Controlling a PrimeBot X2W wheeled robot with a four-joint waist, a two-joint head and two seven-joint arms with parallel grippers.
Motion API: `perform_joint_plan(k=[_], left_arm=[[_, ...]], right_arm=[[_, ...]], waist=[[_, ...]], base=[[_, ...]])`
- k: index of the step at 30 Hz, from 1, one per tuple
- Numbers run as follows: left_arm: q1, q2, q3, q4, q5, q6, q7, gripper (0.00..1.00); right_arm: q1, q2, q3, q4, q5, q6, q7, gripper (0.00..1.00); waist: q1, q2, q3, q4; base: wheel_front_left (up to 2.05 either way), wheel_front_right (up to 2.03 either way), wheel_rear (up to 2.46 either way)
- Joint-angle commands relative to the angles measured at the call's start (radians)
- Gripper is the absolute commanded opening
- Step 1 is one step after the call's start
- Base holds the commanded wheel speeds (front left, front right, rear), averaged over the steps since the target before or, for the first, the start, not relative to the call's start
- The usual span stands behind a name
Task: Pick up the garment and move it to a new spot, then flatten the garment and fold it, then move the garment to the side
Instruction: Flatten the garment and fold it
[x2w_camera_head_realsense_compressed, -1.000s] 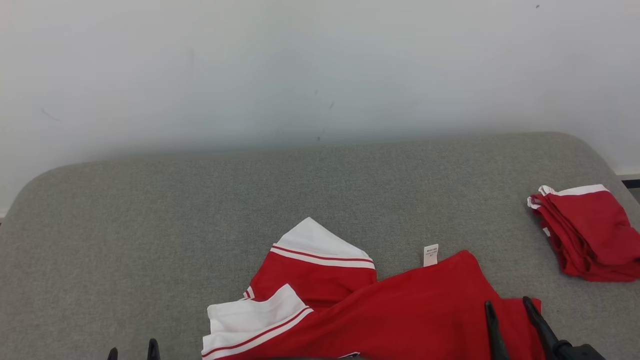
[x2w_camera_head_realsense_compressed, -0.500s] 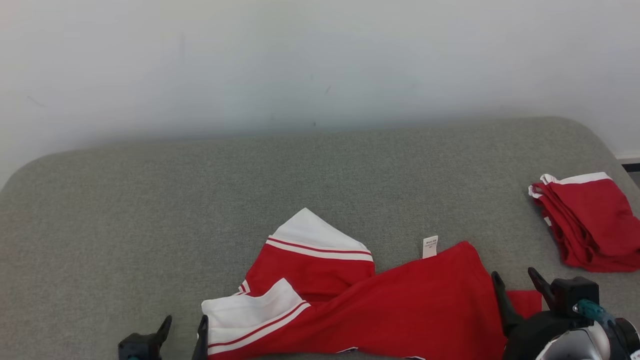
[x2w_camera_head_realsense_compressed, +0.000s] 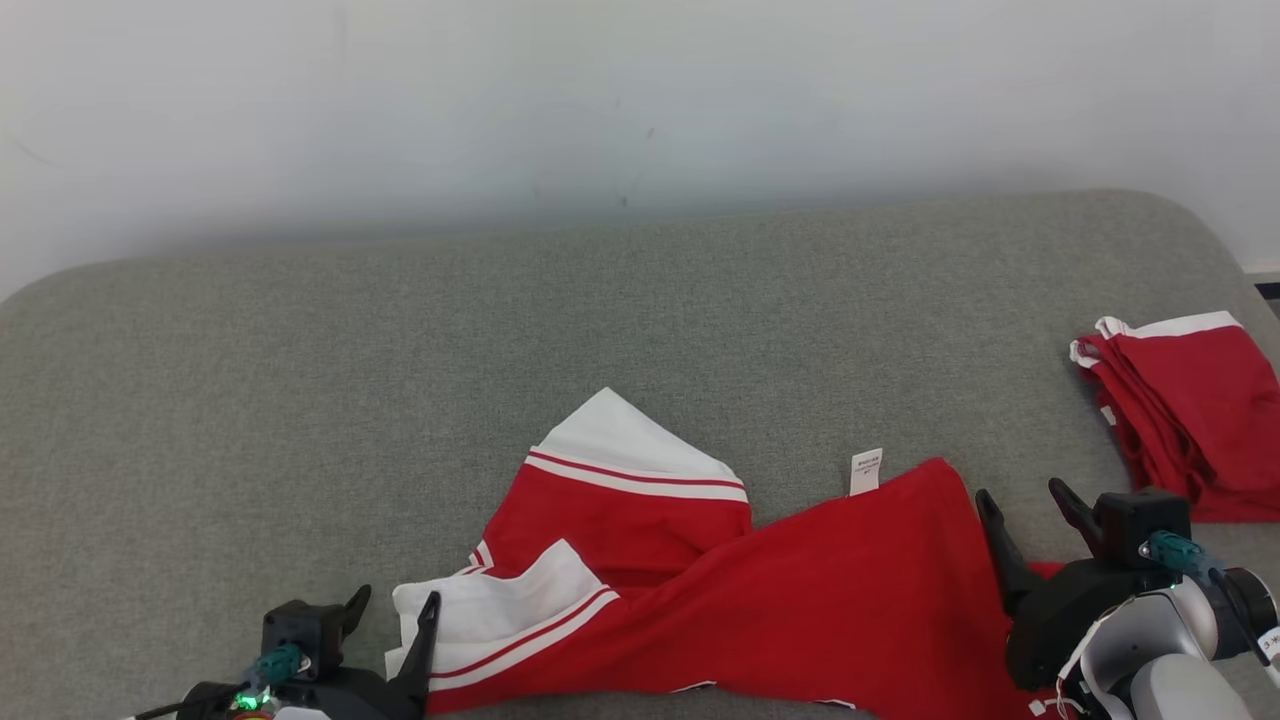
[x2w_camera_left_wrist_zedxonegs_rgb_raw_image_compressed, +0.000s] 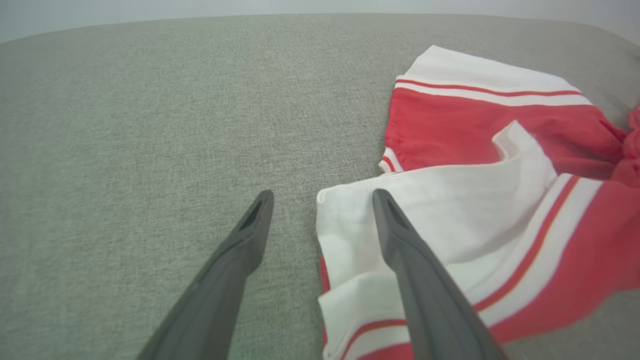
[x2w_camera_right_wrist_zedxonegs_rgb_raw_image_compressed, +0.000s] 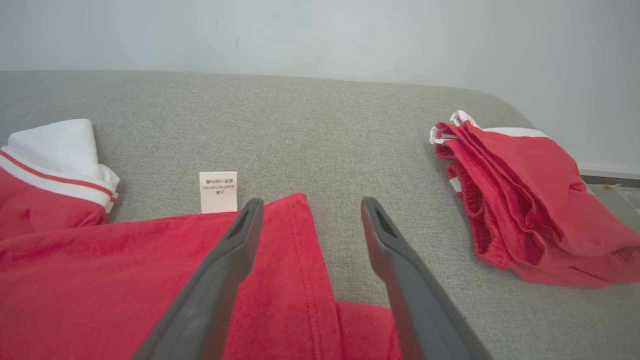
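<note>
Head view: crumpled garment on grey cushion
Far right: folded red pile, well apart
Fingers: left gripper, right gripper spread, empty

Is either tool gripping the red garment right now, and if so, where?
Nothing is held. The left tool and the right tool both stand open at opposite ends of the garment, closed on nothing.

grey fabric surface carries a crumpled red garment with white striped trim at near edge, its white label flat on the fabric, folded red stack well apart at right
</note>
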Motion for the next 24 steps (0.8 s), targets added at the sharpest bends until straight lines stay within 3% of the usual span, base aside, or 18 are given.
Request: perform_joint_plan(k=[1,10,11,12,15,24], left_arm=[[-0.012,0.009,-0.009,0.007,-0.010,-0.001,0.004,1.00],[-0.049,0.050,-0.109,0.012,-0.115,-0.001,0.022,0.98],[-0.052,0.057,-0.125,0.010,-0.123,-0.001,0.025,0.84],[-0.056,0.063,-0.133,0.010,-0.134,0.000,0.023,0.55],[-0.063,0.074,-0.151,0.013,-0.155,0.000,0.003,0.00],[-0.039,0.078,-0.193,0.018,-0.182,0.000,-0.034,0.00]], right_arm=[[-0.005,-0.002,0.002,0.003,0.004,-0.003,-0.006,1.00],[-0.011,-0.004,0.018,0.009,0.018,-0.003,-0.012,1.00],[-0.011,-0.006,0.020,0.010,0.018,-0.003,-0.012,1.00],[-0.011,-0.008,0.021,0.011,0.020,-0.003,-0.013,1.00],[-0.011,-0.012,0.024,0.009,0.024,-0.003,-0.014,1.00],[-0.023,-0.025,0.022,0.011,0.029,-0.003,0.023,1.00]], waist=[[-0.0001,-0.0001,0.003,0.001],[-0.0001,-0.0001,0.013,-0.001],[-0.0001,-0.0001,0.014,-0.001],[-0.0001,-0.0001,0.014,-0.001],[-0.0001,-0.0001,0.013,0.000],[-0.0001,-0.0001,0.020,0.011]], base=[[0.00,0.00,0.00],[0.00,0.00,0.00],[0.00,0.00,0.00],[0.00,0.00,0.00],[0.00,0.00,0.00],[0.00,0.00,0.00]])
